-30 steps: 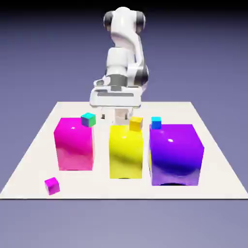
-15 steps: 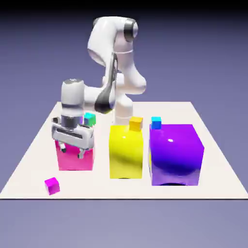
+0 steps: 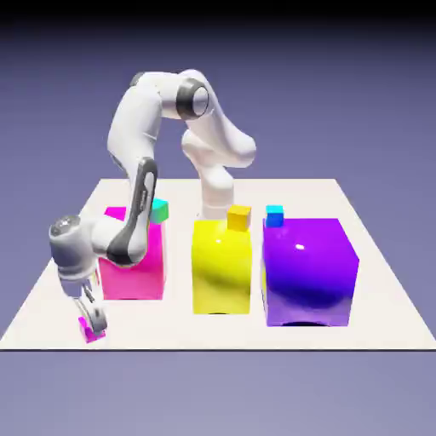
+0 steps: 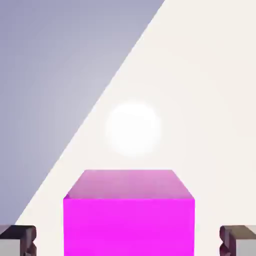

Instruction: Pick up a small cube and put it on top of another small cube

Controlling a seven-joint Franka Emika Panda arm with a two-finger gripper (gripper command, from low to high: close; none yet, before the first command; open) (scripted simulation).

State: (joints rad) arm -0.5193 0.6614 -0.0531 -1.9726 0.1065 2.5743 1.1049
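Note:
The small magenta-pink cube (image 3: 91, 333) lies on the white table near the front corner at the exterior view's left. My gripper (image 3: 92, 321) has come down over it. In the hand view the cube (image 4: 129, 215) fills the space between my fingertips (image 4: 18, 240), with a gap on each side, so the jaws stand open around it without touching. The other small cube, teal-green (image 3: 160, 209), rests on top of the large magenta block (image 3: 140, 268), and my arm partly covers it.
A large yellow block (image 3: 221, 266) carries a tiny yellow-orange cube (image 3: 239, 217). A large purple block (image 3: 308, 271) stands at the exterior view's right with a tiny sky-blue cube (image 3: 274, 215) on top of it. The table's edge (image 4: 100, 100) runs close to the magenta cube.
The arm swung from behind the blocks to the front left corner and dropped the hand over the small magenta cube. The jaws still stand open around it.

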